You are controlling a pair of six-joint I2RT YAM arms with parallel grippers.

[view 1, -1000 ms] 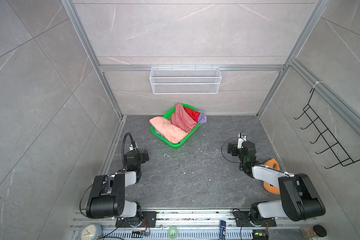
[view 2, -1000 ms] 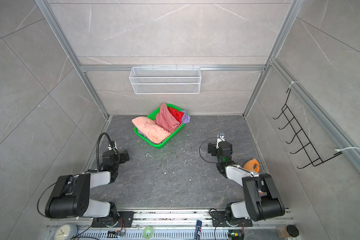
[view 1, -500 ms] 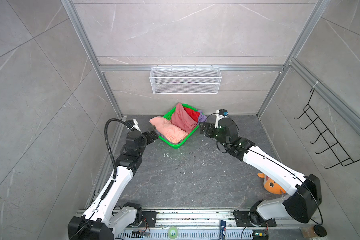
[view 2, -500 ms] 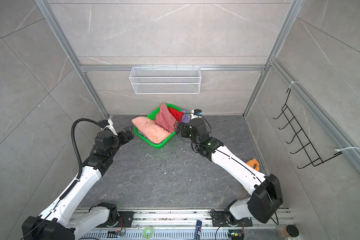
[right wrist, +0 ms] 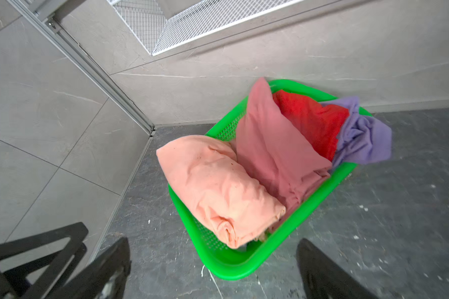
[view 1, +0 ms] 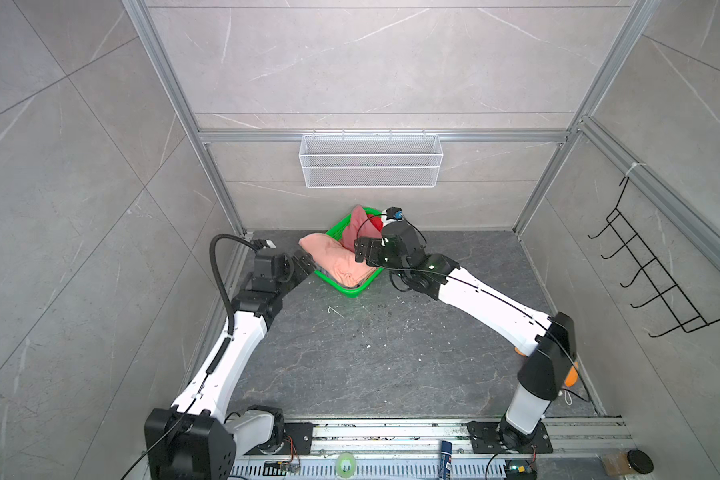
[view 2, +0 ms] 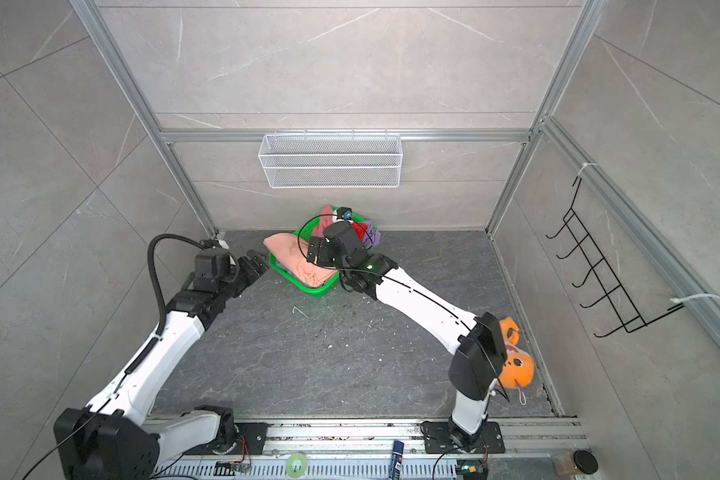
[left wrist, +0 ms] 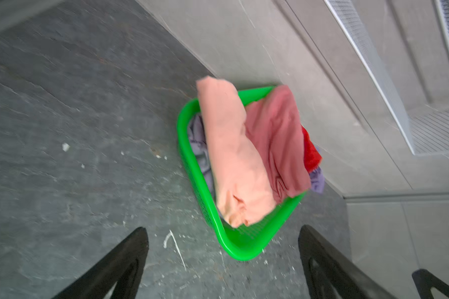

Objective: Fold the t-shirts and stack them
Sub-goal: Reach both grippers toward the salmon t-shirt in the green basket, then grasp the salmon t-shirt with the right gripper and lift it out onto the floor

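Note:
The t-shirts lie bunched in a green mesh basket (view 1: pixel 350 289) (right wrist: pixel 233 269) against the back wall. A peach one (view 1: pixel 337 259) (right wrist: pixel 218 189) is rolled on top, its end hanging over the rim. Beside it are a dusty pink one (right wrist: pixel 272 145), a red one (right wrist: pixel 309 119) and a lavender one (right wrist: pixel 360 137). My left gripper (view 1: pixel 306 264) (left wrist: pixel 222 230) is open at the basket's left rim, holding nothing. My right gripper (view 1: pixel 360 249) (right wrist: pixel 213 242) hovers open over the basket's near corner, also holding nothing.
A white wire shelf (view 1: pixel 371 166) hangs on the back wall above the basket. A black hook rack (view 1: pixel 649 282) is on the right wall. An orange plush toy (view 2: pixel 516 365) sits by the right arm's base. Dark stone floor (view 1: pixel 350 353) spreads in front.
Both arms have unfolded from low poses near the front rail and reached back to the basket. Both grippers now sit close to the shirts.

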